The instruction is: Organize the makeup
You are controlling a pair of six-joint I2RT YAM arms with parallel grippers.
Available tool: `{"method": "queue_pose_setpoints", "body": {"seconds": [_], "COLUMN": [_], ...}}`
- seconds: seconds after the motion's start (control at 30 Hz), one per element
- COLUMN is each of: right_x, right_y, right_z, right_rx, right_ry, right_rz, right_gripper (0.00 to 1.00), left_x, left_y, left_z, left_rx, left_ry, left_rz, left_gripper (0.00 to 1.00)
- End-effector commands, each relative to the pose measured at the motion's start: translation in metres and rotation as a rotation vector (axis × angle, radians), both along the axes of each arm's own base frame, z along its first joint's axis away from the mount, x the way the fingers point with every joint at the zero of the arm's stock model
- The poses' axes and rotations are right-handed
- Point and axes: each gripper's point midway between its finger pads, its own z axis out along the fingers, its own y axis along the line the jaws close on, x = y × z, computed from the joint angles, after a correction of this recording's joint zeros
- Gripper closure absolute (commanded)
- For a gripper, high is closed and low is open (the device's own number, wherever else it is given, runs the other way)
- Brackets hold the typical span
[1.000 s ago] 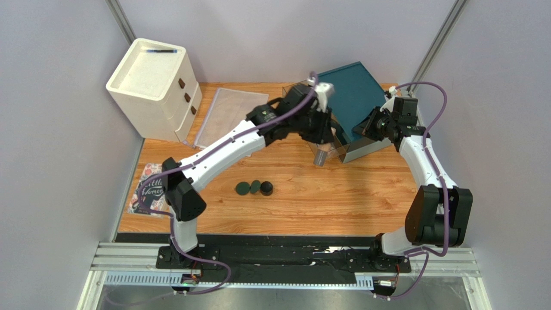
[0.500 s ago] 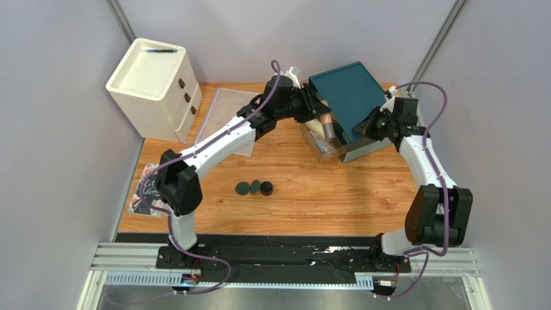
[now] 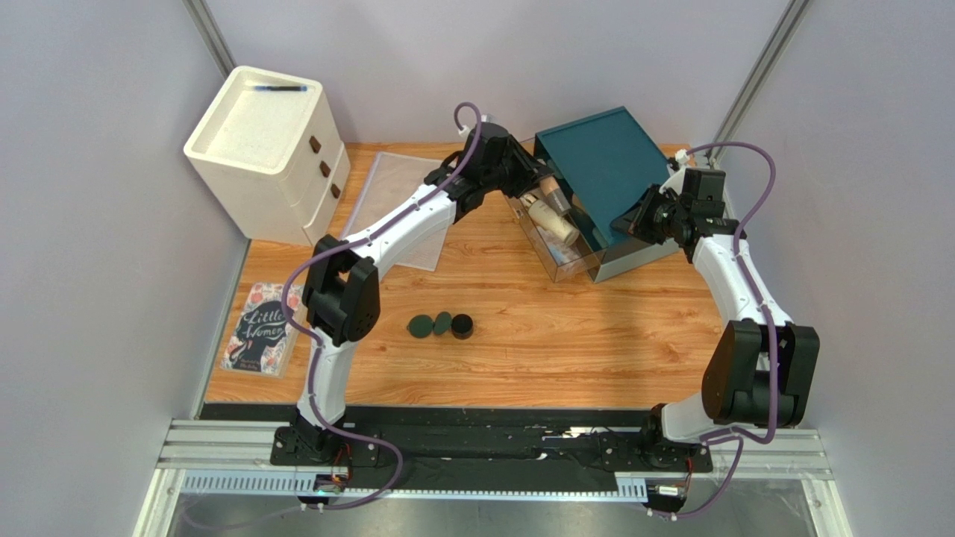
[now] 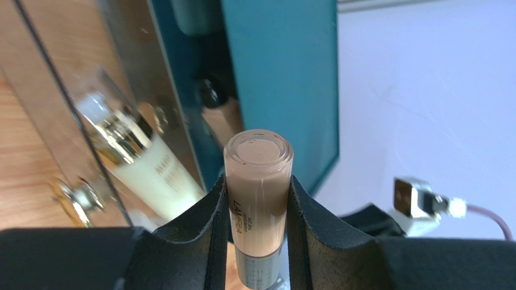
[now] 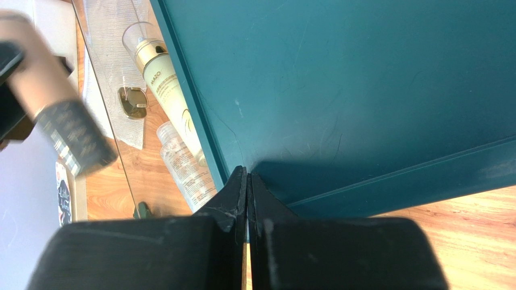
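My left gripper (image 4: 258,186) is shut on a pinkish-beige tube (image 4: 258,158) and holds it over the open clear drawer of the teal box (image 3: 557,255), at its back left (image 3: 536,190). Inside the drawer lie a cream tube with a gold collar (image 4: 147,164) and a clear bottle (image 5: 185,162); the cream tube also shows in the right wrist view (image 5: 170,90). My right gripper (image 5: 247,174) is shut on nothing, its tips against the box's teal top. Three dark round puffs (image 3: 442,326) lie in a row on the table.
A white drawer unit (image 3: 269,140) stands at the back left. A clear zip pouch (image 3: 392,207) lies beside it. An illustrated book (image 3: 260,328) lies at the table's left edge. The teal box stands at the back right.
My left arm has swung from in front of the box to its back left, carrying the pinkish-beige tube over the box. The right arm has not moved.
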Motion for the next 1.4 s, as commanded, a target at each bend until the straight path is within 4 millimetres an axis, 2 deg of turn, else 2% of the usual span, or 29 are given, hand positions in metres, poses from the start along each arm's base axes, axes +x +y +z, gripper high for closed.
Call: {"method": "queue_pose_setpoints", "body": {"seconds": [0.0,0.1,0.17,0.3,0.37,0.47,0.67,0.7,0.73,0.77,0.83,0.87,0.9,0.97,1.03,1.07,1.2,1.23,1.37], "right_x": [-0.065,-0.065,-0.064,-0.063,-0.063,-0.064,-0.064,-0.063,-0.063,-0.064,-0.064,-0.063,-0.064,-0.065,-0.065,-0.065,-0.066,-0.066,-0.065], "right_y": [-0.022,-0.023,-0.023,-0.024,-0.025,-0.025,-0.025,-0.025,-0.024,-0.024,-0.024,-0.024,-0.024,-0.024,-0.024,-0.024,-0.024,-0.023,-0.024], "right_z": [-0.093,-0.094,-0.094,-0.096,-0.096,-0.096,-0.097,-0.097,-0.097,-0.096,-0.096,-0.096,-0.097,-0.097,-0.096,-0.096,-0.098,-0.098,-0.097], "right_rx": [-0.101,-0.100,-0.099,-0.097,-0.096,-0.099,-0.092,-0.091,-0.091,-0.091,-0.090,-0.090,-0.090,-0.092,-0.091,-0.091,-0.088,-0.087,-0.089], "right_ry": [0.397,0.401,0.401,0.409,0.411,0.410,0.418,0.418,0.416,0.416,0.415,0.414,0.414,0.416,0.415,0.412,0.418,0.418,0.416], "right_rz": [-0.050,-0.051,-0.054,-0.056,-0.056,-0.057,-0.056,-0.057,-0.055,-0.055,-0.056,-0.057,-0.054,-0.054,-0.055,-0.057,-0.054,-0.056,-0.059], "right_gripper": [1.00,1.00,1.00,1.00,1.00,1.00,1.00,1.00,1.00,1.00,1.00,1.00,1.00,1.00,1.00,1.00,1.00,1.00,1.00], "left_x": [0.031,0.041,0.046,0.049,0.049,0.050,0.044,0.041,0.035,0.030,0.021,0.013,0.007,-0.007,-0.013,-0.022,-0.033,-0.037,-0.043], "left_y": [0.014,0.017,0.016,0.010,0.007,0.007,0.014,0.016,0.020,0.022,0.026,0.034,0.038,0.054,0.067,0.076,0.098,0.100,0.096], "left_z": [0.035,0.029,0.022,0.014,0.009,0.014,0.037,0.041,0.054,0.048,0.050,0.047,0.045,0.036,0.031,0.019,-0.012,-0.024,-0.044], "left_rx": [-0.031,-0.023,-0.015,0.001,-0.004,-0.014,-0.022,-0.020,-0.023,-0.011,0.001,0.014,0.024,0.063,0.075,0.087,0.084,0.087,0.072], "left_ry": [-0.063,-0.055,-0.042,-0.043,-0.031,-0.047,-0.097,-0.105,-0.133,-0.122,-0.143,-0.138,-0.134,-0.132,-0.130,-0.105,-0.031,0.000,0.050], "left_rz": [0.063,0.058,0.041,0.008,-0.005,-0.012,-0.039,-0.047,-0.064,-0.075,-0.104,-0.109,-0.117,-0.102,-0.079,-0.072,-0.059,-0.062,-0.087], "left_gripper": [0.82,0.78,0.71,0.48,0.46,0.41,0.40,0.42,0.45,0.51,0.62,0.69,0.85,1.00,1.00,1.00,1.00,1.00,1.00]}}
